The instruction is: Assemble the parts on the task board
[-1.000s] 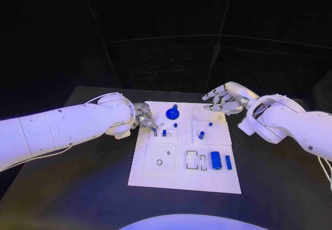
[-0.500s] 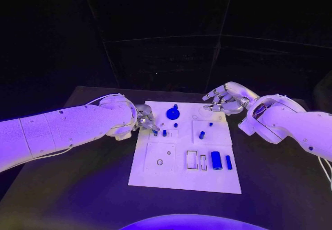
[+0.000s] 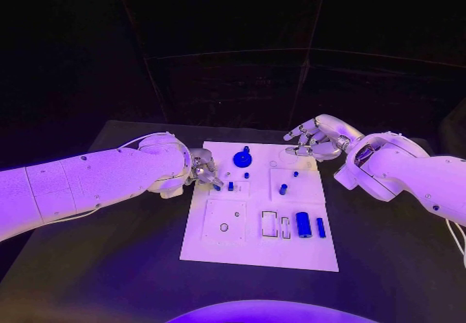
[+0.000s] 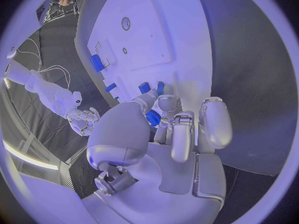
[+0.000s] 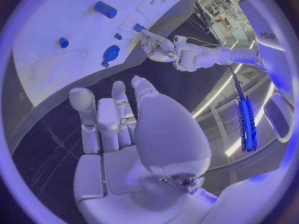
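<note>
Little has moved: left robot hand (image 4: 163, 115) seemingly pinches a blue part (image 4: 152, 117), hidden overhead; right robot hand (image 3: 316, 140) hovers empty, fingers apart.

We note dim scene, room behind worktop (image 3: 116, 269) near black. Violet light falls from above, brightest on task board (image 3: 260, 252) and both white arms, with mild glare on left arm. Soft shadows lie beside board. Wrist views bend straight edges strongly; rims dark. Bright strip lamps streak right wrist view's edge.
</note>
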Robot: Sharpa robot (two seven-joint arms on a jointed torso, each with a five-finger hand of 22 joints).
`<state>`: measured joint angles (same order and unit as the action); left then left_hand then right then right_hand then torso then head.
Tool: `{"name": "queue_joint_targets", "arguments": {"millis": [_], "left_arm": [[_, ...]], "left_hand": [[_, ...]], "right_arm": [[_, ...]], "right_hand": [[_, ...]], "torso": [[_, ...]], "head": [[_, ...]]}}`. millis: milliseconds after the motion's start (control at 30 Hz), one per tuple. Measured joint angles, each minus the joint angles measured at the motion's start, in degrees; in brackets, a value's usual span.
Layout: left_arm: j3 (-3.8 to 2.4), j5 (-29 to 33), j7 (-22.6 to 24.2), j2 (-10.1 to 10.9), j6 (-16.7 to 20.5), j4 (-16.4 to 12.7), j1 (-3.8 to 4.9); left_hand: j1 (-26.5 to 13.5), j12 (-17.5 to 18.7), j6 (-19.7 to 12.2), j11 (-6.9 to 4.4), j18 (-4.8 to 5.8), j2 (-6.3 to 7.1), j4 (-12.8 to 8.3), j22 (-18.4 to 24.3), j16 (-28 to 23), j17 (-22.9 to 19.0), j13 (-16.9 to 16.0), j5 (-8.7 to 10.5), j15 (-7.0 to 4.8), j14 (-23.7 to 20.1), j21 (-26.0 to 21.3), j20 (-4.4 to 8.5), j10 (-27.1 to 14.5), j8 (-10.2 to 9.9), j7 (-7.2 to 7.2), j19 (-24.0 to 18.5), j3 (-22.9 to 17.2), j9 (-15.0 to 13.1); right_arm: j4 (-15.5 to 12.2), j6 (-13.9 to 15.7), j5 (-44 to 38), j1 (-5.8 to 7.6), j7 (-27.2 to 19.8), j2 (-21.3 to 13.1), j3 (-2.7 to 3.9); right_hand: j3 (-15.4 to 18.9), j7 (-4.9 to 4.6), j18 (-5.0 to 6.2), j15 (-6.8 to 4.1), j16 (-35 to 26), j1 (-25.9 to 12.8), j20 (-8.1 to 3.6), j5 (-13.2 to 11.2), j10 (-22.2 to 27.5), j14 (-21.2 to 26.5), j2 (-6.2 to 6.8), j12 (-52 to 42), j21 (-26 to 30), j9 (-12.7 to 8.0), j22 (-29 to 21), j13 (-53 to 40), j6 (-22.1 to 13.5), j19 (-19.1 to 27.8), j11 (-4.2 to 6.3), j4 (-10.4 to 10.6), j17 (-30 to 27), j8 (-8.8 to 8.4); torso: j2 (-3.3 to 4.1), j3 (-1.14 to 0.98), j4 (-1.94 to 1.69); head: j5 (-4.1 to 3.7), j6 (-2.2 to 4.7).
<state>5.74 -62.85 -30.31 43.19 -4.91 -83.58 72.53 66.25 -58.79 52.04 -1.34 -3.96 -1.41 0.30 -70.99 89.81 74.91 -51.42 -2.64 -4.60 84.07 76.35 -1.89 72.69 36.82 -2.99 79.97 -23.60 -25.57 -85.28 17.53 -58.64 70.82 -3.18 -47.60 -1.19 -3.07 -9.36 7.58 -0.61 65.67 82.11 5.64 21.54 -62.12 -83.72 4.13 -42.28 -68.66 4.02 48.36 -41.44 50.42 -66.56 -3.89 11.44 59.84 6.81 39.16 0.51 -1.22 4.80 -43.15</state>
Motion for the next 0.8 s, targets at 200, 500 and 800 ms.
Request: {"name": "queue_joint_targets", "arguments": {"millis": [200,500,800], "left_arm": [[-0.03,0.0,-0.2,0.0,-0.4,0.0,0.03],[-0.04,-0.1,-0.2,-0.1,-0.8,0.1,0.07],[-0.01,-0.1,-0.2,-0.6,-1.1,0.8,0.09]], "left_hand": [[0.0,0.0,0.0,0.01,0.00,0.00,0.0,0.0,0.0,0.0,0.0,0.00,0.00,0.0,0.0,0.00,0.0,0.0,-0.01,0.0,0.0,0.0],[-0.1,0.0,0.0,0.02,0.00,-0.05,0.0,0.1,0.0,0.0,0.0,0.01,0.00,0.0,0.0,0.00,0.0,0.0,-0.02,0.0,-0.1,0.0],[-2.2,0.0,0.5,0.04,0.00,0.50,-0.5,0.1,0.0,0.0,0.0,0.18,0.00,0.0,0.0,0.00,0.0,0.5,0.33,0.0,-2.1,0.0]], "right_arm": [[0.0,0.0,0.0,0.00,0.0,0.0,0.00],[0.1,-0.1,0.0,0.00,0.0,0.1,0.00],[0.1,-0.1,0.0,0.00,0.0,0.1,0.00]], "right_hand": [[0.0,0.00,0.00,0.00,0.0,0.0,0.00,0.0,0.0,0.0,0.00,0.0,0.0,0.0,0.0,0.0,0.0,0.0,0.00,0.0,0.0,0.00],[0.0,0.00,0.00,0.00,0.0,0.0,0.00,0.0,0.0,0.0,0.00,0.0,0.0,0.0,0.0,0.0,0.0,0.0,0.00,0.0,0.0,0.00],[0.0,0.00,0.00,0.00,0.0,0.0,0.00,0.0,0.0,0.0,0.00,0.0,0.0,0.0,0.0,0.0,0.0,0.0,0.00,0.0,0.0,0.00]], "torso": [[0.00,0.01,0.00],[0.00,0.01,0.00],[0.00,-0.01,0.04]], "head": [[0.01,-0.03],[0.01,-0.08],[-0.13,-0.01]]}}
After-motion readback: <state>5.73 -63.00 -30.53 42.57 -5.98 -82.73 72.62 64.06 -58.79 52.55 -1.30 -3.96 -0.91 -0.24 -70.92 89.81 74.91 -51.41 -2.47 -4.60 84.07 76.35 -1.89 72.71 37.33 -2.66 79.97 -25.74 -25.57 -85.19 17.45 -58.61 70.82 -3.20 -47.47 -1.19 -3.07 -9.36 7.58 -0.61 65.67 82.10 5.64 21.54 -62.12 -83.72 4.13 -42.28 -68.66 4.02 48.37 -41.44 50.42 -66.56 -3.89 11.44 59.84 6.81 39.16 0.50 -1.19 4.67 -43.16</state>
